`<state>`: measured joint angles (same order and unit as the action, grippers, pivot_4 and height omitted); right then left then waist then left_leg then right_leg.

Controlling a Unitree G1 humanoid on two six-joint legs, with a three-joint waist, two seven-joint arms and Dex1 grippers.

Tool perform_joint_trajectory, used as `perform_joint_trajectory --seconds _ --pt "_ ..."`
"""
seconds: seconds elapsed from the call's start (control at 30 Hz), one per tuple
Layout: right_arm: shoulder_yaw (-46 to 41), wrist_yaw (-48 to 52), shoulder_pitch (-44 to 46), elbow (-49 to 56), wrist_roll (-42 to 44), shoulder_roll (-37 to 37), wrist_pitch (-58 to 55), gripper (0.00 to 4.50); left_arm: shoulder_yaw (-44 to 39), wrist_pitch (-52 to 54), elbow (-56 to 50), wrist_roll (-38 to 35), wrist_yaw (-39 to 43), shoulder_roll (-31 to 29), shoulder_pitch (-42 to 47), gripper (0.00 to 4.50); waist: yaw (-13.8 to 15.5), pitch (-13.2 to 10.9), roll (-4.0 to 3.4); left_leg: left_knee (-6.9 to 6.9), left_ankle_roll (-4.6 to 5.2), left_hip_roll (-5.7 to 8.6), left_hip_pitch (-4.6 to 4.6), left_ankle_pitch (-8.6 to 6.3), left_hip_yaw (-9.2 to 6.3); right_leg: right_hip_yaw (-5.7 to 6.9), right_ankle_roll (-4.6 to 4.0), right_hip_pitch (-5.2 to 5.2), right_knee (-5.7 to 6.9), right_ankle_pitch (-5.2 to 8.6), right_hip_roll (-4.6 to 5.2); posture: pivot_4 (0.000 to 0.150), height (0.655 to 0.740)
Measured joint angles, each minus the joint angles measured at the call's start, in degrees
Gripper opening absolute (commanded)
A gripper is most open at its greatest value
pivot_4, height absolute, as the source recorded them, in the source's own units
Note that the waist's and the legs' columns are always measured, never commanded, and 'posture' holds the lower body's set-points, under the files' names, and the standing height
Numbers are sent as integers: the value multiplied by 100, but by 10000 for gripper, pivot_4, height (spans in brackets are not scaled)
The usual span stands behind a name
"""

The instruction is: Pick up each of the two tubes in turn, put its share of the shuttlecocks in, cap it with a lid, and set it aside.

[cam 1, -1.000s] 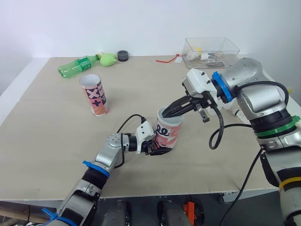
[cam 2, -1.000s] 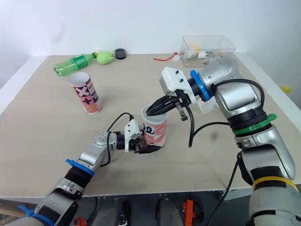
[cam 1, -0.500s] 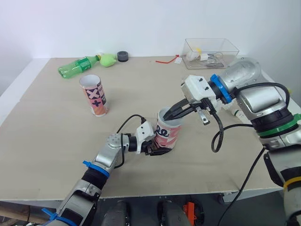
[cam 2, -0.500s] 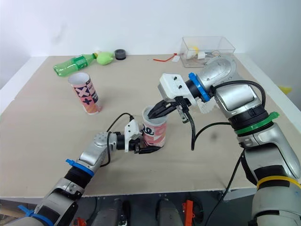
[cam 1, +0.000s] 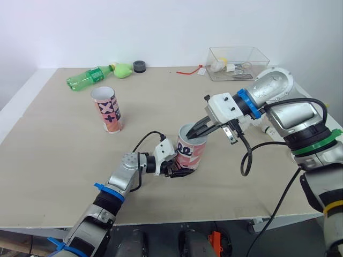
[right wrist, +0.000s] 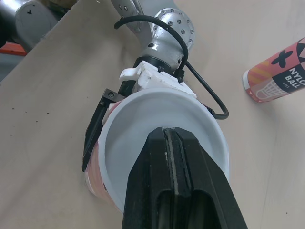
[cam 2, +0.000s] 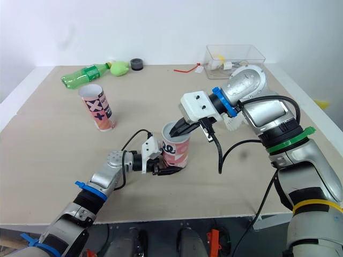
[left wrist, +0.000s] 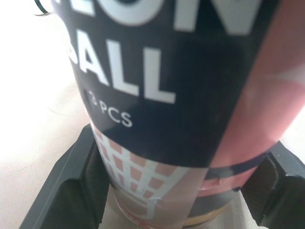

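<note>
1. We see the bench top as matt beige, w/ a smooth board-like finish.
2. Near tube: printed paper/card wrap w/ slight sheen; inside wall smooth, white, semi-gloss.
3. Far tube: same printed wrap, white lining.
4. Left hand: matt black plastic, w/ white plastic housing behind.
5. Right hand: matt black plastic, smooth white plastic shell; arm behind looks satin silver metal.
6. Bottle: clear green plastic, glossy.
7. Box: clear hard plastic, glossy.
</note>
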<state>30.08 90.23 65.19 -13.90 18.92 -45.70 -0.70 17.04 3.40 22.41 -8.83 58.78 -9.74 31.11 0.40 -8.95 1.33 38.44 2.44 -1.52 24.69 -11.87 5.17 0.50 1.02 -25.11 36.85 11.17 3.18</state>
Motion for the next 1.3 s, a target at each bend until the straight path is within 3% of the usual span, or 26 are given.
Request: perform_joint_trajectory --seconds 0.27,0.43,0.5,0.53,0.6,0.67,0.73,0.83,1.03,1.3 --pt "-734 0 322 -725 905 308 -2053 1411 -2 -72 -70 -11 8 -2 -43 30996 3 -3 -4 -1 -3 0 32 -2 3 0 -41 -30 0 -21 5 1500 7400" --pt "-1774 -111 619 -1411 964 -81 -2455 20834 6 -92 -116 -13 10 -8 -77 30996 12 -2 -2 -2 -20 0 34 -15 0 10 -44 -24 -11 -9 10 1500 7400" --pt "-2327 -373 270 -1625 971 -238 -2572 32320 0 -107 -137 -12 2 -9 -97 30996 10 -2 -2 -4 -21 1 34 -16 4 7 -41 -24 -12 -7 9 1500 7400" --pt "-2429 -424 154 -1642 975 -257 -2581 34800 -5 -107 -146 -12 3 -18 -106 30996 10 -2 -2 -4 -21 0 34 -16 3 7 -41 -24 -12 -7 9 1500 7400" --pt "-2831 -588 -597 -1416 979 -325 -2478 44286 -13 -103 -161 -13 -7 -18 -120 30996 10 -2 -1 -5 -20 0 33 -16 -1 8 -40 -21 -12 -4 4 1500 7400" --pt "-2977 -699 -1605 -940 930 -344 -2288 45000 -36 -101 -177 -18 -6 -20 -140 39936 12 -2 -3 -5 -20 -1 32 -15 -1 7 -36 -21 -10 -1 -2 1500 7400" --pt "-3018 -770 -2320 -506 877 -337 -2155 45000 -59 -98 -197 -22 2 -23 -157 43992 12 -2 -8 -6 -19 -1 33 -14 -1 6 -21 -21 -8 -4 -22 1500 7400" --pt "-3018 -937 -3221 185 749 -301 -1917 45000 -93 -99 -223 -22 11 -42 -192 43992 -4 -3 -17 -2 -19 -5 27 -14 4 -5 34 -21 -5 6 -36 1500 7400" --pt "-2794 -1192 -4225 780 381 61 -1352 45000 -93 -103 -321 -20 79 -110 -259 43992 -4 -5 -12 2 -18 -10 16 -12 1 -11 19 -12 -6 15 -48 1500 7400" --pt "-2493 -1713 -4568 1113 210 673 -1383 45000 -122 -179 -527 -38 412 -607 -351 43992 1 -6 -10 -1 -19 -23 15 -12 -3 -15 8 -13 -5 19 -65 1500 7400"
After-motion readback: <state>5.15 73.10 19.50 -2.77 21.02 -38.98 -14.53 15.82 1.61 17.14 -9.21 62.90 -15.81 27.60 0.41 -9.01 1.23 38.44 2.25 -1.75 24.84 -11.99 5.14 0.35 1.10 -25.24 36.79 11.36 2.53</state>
